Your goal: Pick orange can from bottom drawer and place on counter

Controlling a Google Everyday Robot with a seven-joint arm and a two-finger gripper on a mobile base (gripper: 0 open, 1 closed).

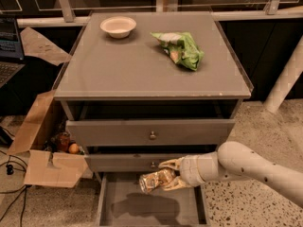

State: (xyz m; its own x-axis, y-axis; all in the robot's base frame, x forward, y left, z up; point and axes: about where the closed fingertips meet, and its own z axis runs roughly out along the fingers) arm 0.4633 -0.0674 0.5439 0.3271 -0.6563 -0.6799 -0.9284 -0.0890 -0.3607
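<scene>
The orange can (156,180), golden-brown and shiny, hangs lying sideways above the open bottom drawer (124,211). My gripper (166,175) is shut on the orange can, one pale finger above it and one below, at the height of the lower drawer front. The white arm comes in from the lower right. A shadow of the can and gripper falls on the drawer's grey floor. The counter (128,65) is the flat grey cabinet top well above the gripper.
On the counter stand a small white bowl (118,26) at the back left and a green snack bag (181,49) at the back right. An open cardboard box (45,148) with a small orange fruit (73,148) sits on the floor to the left.
</scene>
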